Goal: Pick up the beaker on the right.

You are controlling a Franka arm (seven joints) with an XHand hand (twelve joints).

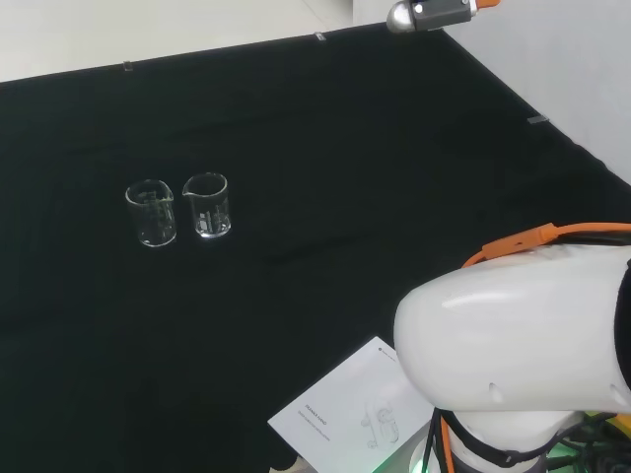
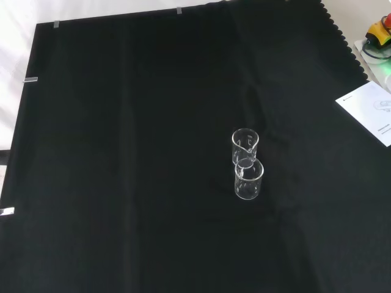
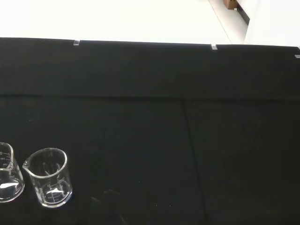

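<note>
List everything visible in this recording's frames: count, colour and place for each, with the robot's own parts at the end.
Beakers: two, clear glass, upright and empty as far as can be seen. In the head view they stand side by side, left beaker and right beaker; in the front view one stands behind the other.
Cloth: one, black, covering the bench.
Paper sheet: one, white with print, on the cloth's edge near the arm's base.
Tape tabs: several, grey, along the cloth's edges.
Round object: one, red, yellow and green, beyond the cloth's corner at top right of the front view.
Arm link: white, with an orange cable, at lower right of the head view.
</note>
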